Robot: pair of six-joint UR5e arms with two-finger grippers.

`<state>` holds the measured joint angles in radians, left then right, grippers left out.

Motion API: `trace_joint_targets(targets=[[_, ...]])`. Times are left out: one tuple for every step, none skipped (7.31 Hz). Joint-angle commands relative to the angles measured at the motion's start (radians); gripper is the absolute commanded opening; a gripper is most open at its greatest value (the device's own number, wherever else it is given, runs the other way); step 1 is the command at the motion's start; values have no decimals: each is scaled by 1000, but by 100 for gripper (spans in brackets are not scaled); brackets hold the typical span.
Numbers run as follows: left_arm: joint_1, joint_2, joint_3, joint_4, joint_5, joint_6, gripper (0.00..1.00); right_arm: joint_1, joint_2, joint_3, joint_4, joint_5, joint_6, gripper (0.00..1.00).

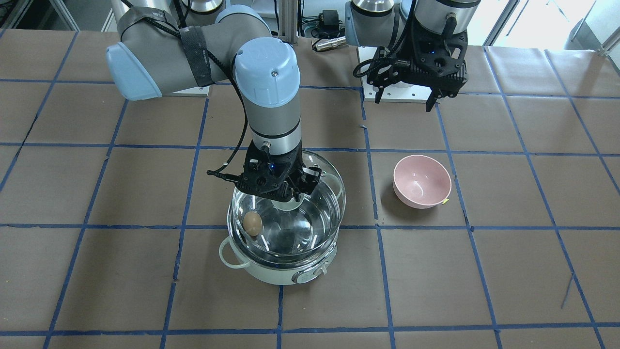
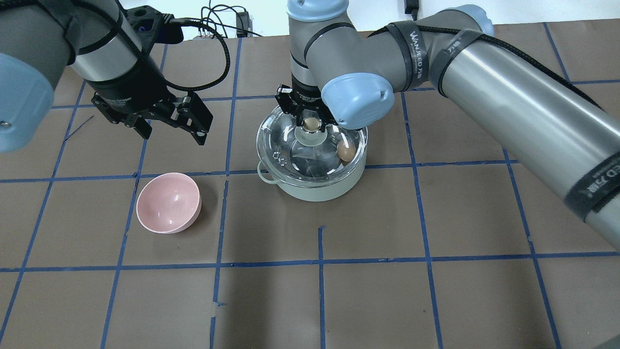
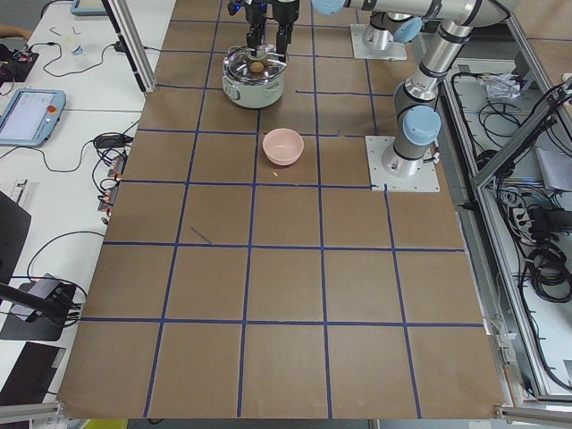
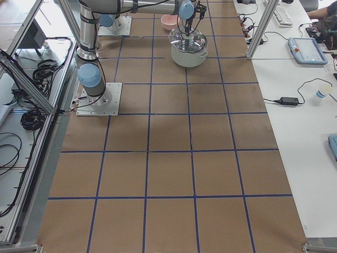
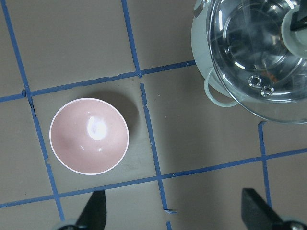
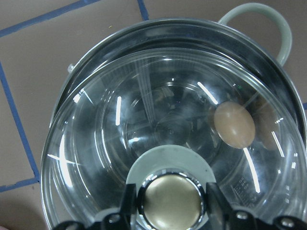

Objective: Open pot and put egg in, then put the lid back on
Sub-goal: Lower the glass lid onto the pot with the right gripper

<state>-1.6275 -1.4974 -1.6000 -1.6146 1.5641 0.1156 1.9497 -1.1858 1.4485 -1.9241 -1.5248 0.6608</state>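
The pale mint pot (image 1: 276, 275) stands mid-table, its loop handle (image 6: 268, 24) in the right wrist view. The brown egg (image 1: 252, 223) lies inside against the steel wall, also in the overhead view (image 2: 345, 151) and the right wrist view (image 6: 234, 124). My right gripper (image 1: 290, 195) is half open around the beige knob (image 6: 170, 205) of the clear glass lid (image 2: 286, 145). The lid hangs over the pot, shifted toward the robot's side; I cannot tell whether its rim touches the pot. My left gripper (image 2: 172, 131) is open and empty, high above the table.
A pink bowl (image 2: 168, 203) stands empty on the robot's left of the pot, below the left gripper; it also shows in the left wrist view (image 5: 89, 136). The brown table (image 2: 339, 291) carries a grid of blue tape lines.
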Motion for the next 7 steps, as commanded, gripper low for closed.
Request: trace_joint_targets(targets=[[0,0,0,2,1,1,100,0,3,0,-13,0,-3,75],[0,-1,0,2,1,1,100,0,3,-2,-16,0,-6,77],[0,-1,0,2,1,1,100,0,3,0,-16,-5,-7,79],[0,-1,0,2,1,1,100,0,3,1,-16,-6,-9,79],[0,0,0,2,1,1,100,-3,2,0,-16,-9,-12,79],[1,-1,0,2,1,1,100,-27,-12,-10,-16,-11,-47,81],[2,0,0,2,1,1,100,-75,-58,-4,-13,-14,-94,83]])
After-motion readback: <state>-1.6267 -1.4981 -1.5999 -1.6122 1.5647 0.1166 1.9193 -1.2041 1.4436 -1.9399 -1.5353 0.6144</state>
